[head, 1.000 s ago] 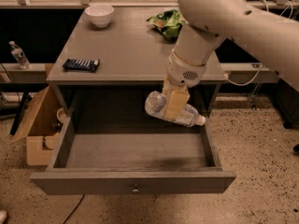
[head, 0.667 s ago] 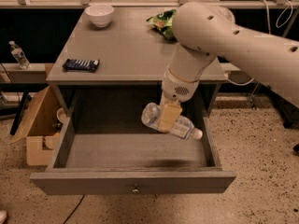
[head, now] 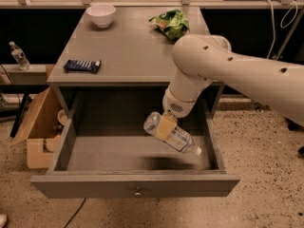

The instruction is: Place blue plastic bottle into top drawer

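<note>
Camera view: gripper [head: 164, 128] inside open top drawer [head: 95, 185], fingers [head: 166, 126] pinching tilted blue plastic bottle [head: 183, 140]; far finger hidden behind bottle. Open floor room left of fingers; drawer wall close on right.

Thick, rounded cream-white arm [head: 237, 72] with small dark holes dotted along its shell; the wrist carries a grey perforated patch and ends in the tan-fingered gripper [head: 166, 126], low over the top drawer [head: 95, 186], clasped on the blue plastic bottle [head: 183, 140]
</note>
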Controlling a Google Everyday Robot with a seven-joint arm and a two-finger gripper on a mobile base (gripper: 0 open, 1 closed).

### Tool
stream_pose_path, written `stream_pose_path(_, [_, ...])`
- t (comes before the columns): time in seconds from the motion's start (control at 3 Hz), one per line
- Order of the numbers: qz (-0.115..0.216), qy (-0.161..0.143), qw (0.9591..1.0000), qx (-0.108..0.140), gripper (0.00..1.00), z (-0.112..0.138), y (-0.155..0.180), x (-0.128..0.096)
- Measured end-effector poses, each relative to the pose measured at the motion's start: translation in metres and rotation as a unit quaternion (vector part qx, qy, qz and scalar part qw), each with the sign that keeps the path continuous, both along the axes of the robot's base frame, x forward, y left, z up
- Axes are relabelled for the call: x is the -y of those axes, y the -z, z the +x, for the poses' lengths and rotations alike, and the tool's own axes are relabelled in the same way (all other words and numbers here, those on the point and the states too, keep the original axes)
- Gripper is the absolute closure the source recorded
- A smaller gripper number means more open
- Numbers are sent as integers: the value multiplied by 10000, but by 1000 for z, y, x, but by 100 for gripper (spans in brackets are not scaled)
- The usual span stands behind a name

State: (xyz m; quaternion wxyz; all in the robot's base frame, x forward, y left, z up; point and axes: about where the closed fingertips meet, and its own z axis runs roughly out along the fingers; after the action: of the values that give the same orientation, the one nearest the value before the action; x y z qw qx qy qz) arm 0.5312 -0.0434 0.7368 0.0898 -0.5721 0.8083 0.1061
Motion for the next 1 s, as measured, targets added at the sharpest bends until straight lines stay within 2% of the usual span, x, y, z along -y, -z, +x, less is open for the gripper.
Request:
stream_pose_path(0.33, [104, 367, 9992, -66, 81, 7, 24, -5])
stream_pose_path(0.67, [233, 580, 9980, -44, 57, 15, 44, -15])
stream_pose_path(1.0, [250, 588, 9980, -16, 34, 16, 44, -16])
